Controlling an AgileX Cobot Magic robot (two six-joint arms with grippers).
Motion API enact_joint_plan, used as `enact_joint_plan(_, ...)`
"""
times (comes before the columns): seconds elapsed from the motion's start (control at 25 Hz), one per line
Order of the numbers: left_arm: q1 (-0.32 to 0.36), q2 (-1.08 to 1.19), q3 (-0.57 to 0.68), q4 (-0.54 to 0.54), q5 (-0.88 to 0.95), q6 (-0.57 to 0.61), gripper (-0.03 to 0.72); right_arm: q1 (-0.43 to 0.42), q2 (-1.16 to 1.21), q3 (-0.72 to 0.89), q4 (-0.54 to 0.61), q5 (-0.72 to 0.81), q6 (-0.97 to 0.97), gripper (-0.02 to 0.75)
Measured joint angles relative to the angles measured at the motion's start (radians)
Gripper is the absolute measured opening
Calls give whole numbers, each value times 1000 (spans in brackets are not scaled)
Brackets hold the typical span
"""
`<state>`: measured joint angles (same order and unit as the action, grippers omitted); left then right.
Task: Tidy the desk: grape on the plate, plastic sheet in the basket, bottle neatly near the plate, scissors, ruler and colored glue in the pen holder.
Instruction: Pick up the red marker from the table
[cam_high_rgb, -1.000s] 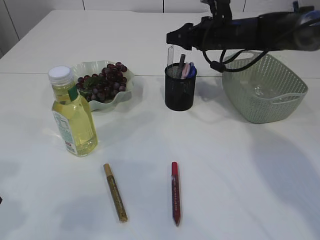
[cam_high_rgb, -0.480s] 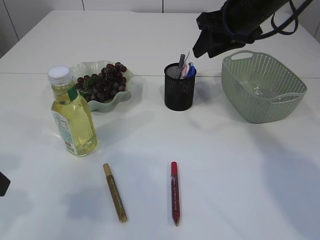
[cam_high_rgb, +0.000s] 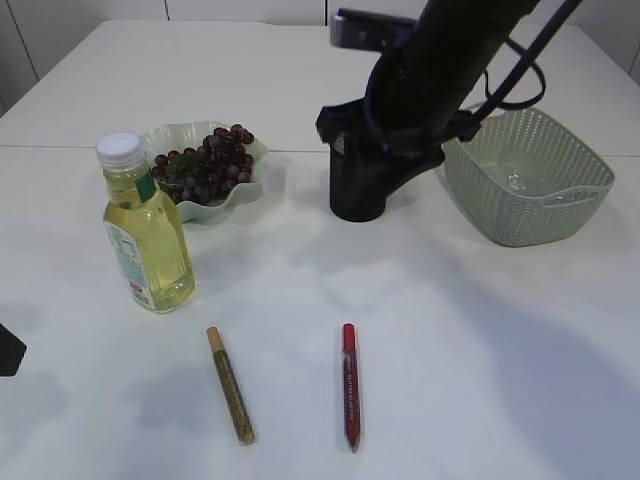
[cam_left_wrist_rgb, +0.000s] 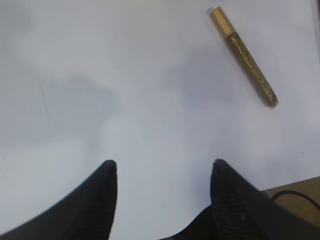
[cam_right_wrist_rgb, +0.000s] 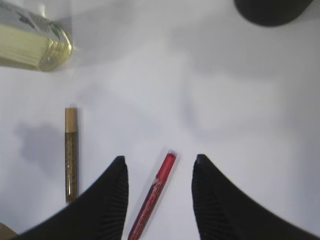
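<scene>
Dark grapes (cam_high_rgb: 205, 165) lie on the pale green plate (cam_high_rgb: 160, 133). A bottle (cam_high_rgb: 145, 230) of yellow liquid stands upright in front of the plate. On the table lie a gold glitter glue (cam_high_rgb: 230, 385) and a red glue (cam_high_rgb: 349, 385). My right arm (cam_high_rgb: 430, 70) reaches across the black mesh pen holder (cam_high_rgb: 355, 200) and hides its top; scissors and ruler are hidden. My right gripper (cam_right_wrist_rgb: 160, 158) hangs open high above the red glue (cam_right_wrist_rgb: 152, 197). My left gripper (cam_left_wrist_rgb: 162, 162) is open and empty over bare table, the gold glue (cam_left_wrist_rgb: 243, 54) far ahead to its right.
The green basket (cam_high_rgb: 530, 180) stands at the right with something clear glinting inside. The bottle's base (cam_right_wrist_rgb: 30, 45) and the pen holder's bottom (cam_right_wrist_rgb: 270, 10) show at the top of the right wrist view. A dark part of the left arm (cam_high_rgb: 8, 350) shows at the left edge.
My right arm has swung from level above the basket and pen holder down and leftward, now covering the pen holder's top. The left arm has edged into view at the left.
</scene>
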<state>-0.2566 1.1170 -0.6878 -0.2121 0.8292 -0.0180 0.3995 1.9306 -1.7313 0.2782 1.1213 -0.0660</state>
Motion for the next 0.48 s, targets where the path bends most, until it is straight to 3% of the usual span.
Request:
enact_joint_plan(0.24,0,0,0,0,-6,0,435,78,0,136,-12,-1,115,345)
enact_joint_plan(0.48,0,0,0,-2,-6,0,435,86,2,229,-21,-11,296,345)
